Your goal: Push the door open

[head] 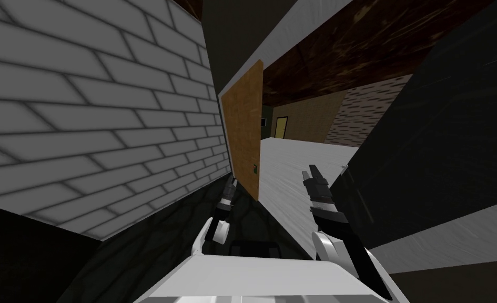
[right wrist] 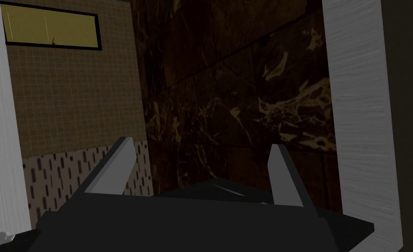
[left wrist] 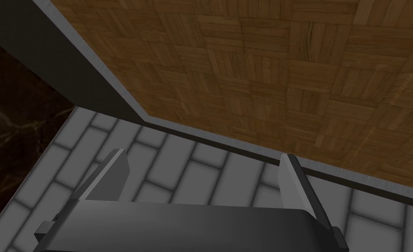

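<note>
Door: brown wood-patterned panel (head: 244,126), ajar, centre far, with the white brick wall (head: 84,115) to its left.
Left gripper (left wrist: 203,158): fingers apart, empty, near the door's face.
Right gripper (right wrist: 201,144): fingers apart, empty, right of the door.

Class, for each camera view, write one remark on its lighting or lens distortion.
Head view: the rolled wide lens slants the door and the brick wall alike, the camera's tilt, not theirs. Left wrist view: even light on the door's wood pattern, no glare. Right wrist view: dim, the dark marbled surface showing only faint pale veins.
</note>
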You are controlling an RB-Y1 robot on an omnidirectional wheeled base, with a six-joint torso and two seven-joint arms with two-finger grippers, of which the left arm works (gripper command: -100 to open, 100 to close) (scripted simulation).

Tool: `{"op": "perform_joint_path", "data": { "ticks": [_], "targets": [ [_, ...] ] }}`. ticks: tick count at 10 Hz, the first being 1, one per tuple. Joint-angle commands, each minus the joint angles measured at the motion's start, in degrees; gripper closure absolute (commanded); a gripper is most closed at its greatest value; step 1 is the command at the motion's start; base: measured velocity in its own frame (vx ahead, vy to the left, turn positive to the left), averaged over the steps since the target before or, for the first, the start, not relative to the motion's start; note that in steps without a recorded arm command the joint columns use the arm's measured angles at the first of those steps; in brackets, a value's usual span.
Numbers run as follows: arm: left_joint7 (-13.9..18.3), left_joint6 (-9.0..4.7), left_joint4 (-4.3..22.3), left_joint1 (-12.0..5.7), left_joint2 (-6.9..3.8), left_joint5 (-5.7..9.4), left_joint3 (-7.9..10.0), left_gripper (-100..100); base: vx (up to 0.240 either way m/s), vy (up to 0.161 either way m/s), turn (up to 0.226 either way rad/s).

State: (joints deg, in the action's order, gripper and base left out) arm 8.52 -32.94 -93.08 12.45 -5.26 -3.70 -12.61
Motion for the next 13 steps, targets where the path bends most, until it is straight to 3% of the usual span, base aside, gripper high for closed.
{"op": "perform_joint_path", "data": {
  "ticks": [1, 13],
  "targets": [
    [0.1, -0.27, 2.1, -0.96, -0.26, -0.03, -0.46, -100, 0.082, 0.057, -0.109],
    [0.4, -4.57, 20.6, -7.55, -0.41, -0.60, -4.25, -100, 0.088, 0.053, -0.094]
  ]
}}
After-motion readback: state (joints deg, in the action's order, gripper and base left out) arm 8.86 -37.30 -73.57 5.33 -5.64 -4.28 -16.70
